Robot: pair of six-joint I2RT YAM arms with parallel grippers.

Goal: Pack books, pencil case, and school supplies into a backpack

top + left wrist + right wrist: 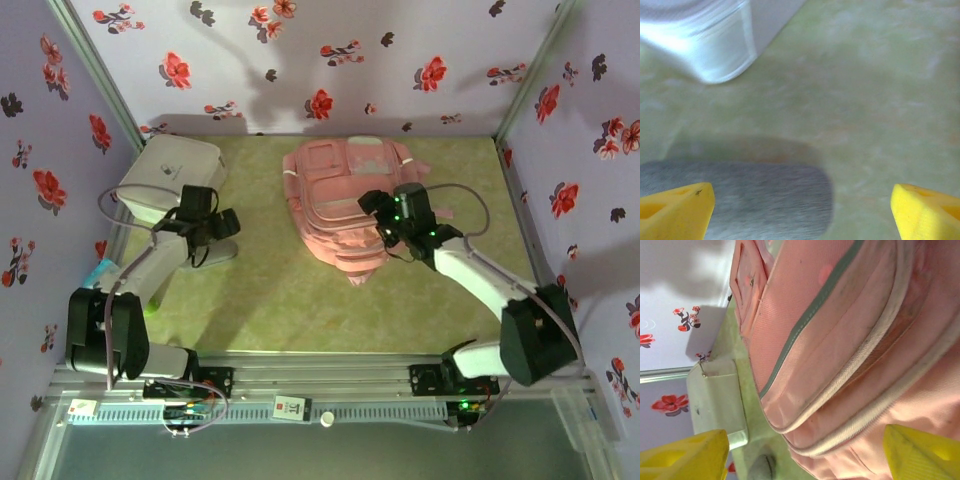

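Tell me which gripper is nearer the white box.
Left. The left gripper hangs just off the white box's near corner, jaws open; the right gripper sits over the backpack, well away from the box.

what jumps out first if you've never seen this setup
The big pale-pink backpack lying mid-table toward the far wall grabs the eye first, with the right hand at its right side. Next come the red-flower wallpaper all round and the white box in the far left corner, by the left hand.
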